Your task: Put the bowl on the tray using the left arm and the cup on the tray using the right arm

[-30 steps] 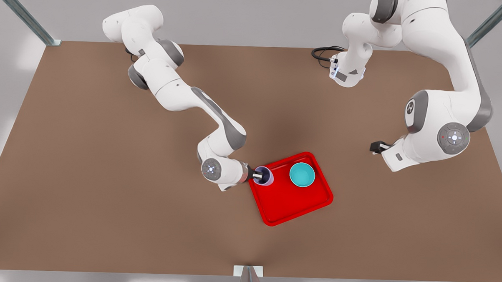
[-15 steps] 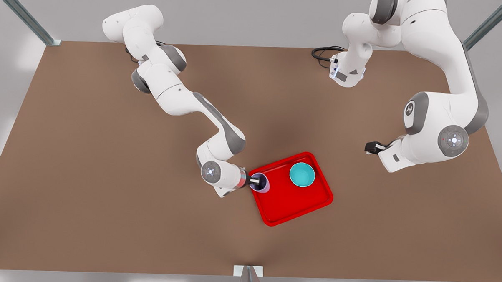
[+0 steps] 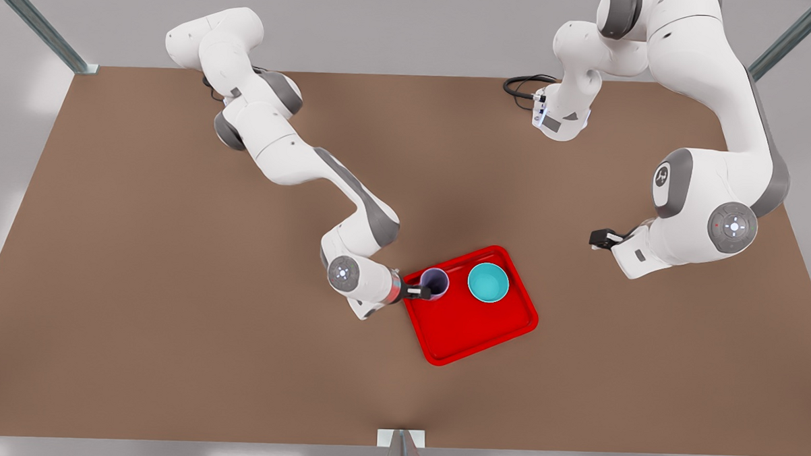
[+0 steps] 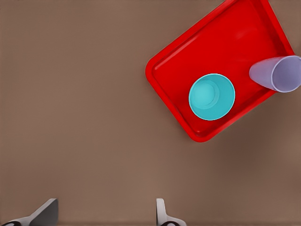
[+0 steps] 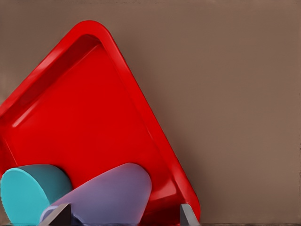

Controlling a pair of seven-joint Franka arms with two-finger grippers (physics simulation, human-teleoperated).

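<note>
Right hand (image 3: 422,293): positioned at the tray (image 3: 482,339) edge on the front view's left, fingers spread, straddling the cup (image 3: 435,281) without clamping it; one finger (image 5: 187,214) visibly clear of the cup wall in the right wrist view. Cup: located inside the tray, close to the rim, just beside the bowl (image 3: 488,283) but not touching it. Bowl: seated on the tray floor near the far rim. Left hand (image 3: 602,238): open, empty, parked well apart from the tray above the table (image 3: 173,314) on the front view's right; arm waiting. Both placements judged complete; remaining step judged to be withdrawal of the right hand. Hazard 1: sideways or skewed retreat drags a finger against the cup wall, tips the tall, narrow cup over, or pushes it over the nearby rim. Hazard 2: tipped cup strikes the bowl and shifts it. Hazard 3: low exit path catches the raised rim and slides the whole tray across the table. Recommended: retract straight up and back, along the finger axis, slowly, until clear of the cup mouth.
</note>
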